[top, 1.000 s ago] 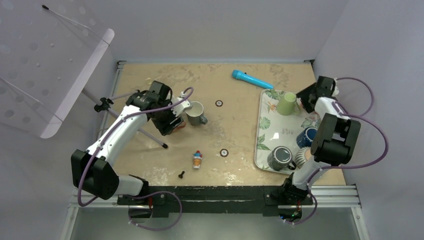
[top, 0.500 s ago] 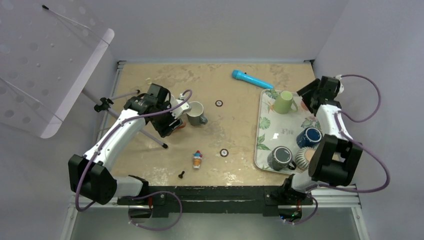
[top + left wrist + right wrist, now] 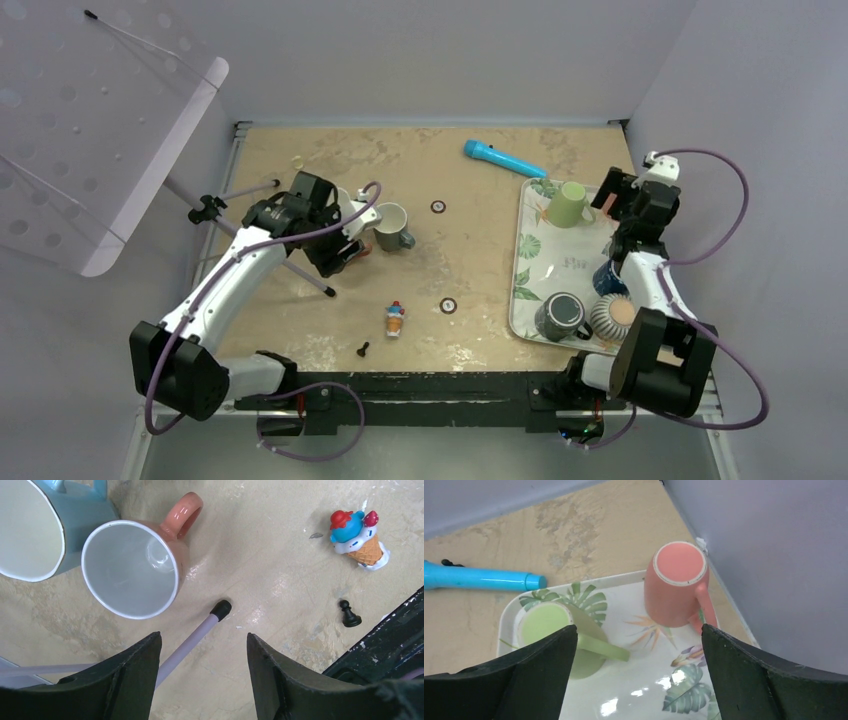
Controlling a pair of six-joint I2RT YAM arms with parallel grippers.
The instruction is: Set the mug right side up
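A salmon mug (image 3: pixel 676 585) stands upside down, base up, in the far right corner of the leaf-print tray (image 3: pixel 644 685); in the top view only a bit of it (image 3: pixel 603 198) shows beside the right wrist. My right gripper (image 3: pixel 639 627) is open and empty above the tray, between that mug and an upside-down green mug (image 3: pixel 551 630); it also shows in the top view (image 3: pixel 612 200). My left gripper (image 3: pixel 203 636) is open and empty over the table, just near of an upright salmon mug (image 3: pixel 132 567) with a white inside.
A light blue-grey mug (image 3: pixel 392 228) stands next to the left salmon mug. A tripod leg (image 3: pixel 192 635) runs under my left gripper. An ice-cream toy (image 3: pixel 396 319), a black pawn (image 3: pixel 363 349) and a blue toy microphone lie on the table. The tray also holds blue (image 3: pixel 610 275), dark grey (image 3: pixel 560 315) and ribbed (image 3: pixel 612 315) mugs.
My right gripper has drawn back from the green mug toward the right wall, and the right arm's elbow has swung toward the near edge. The left arm has shifted slightly left.
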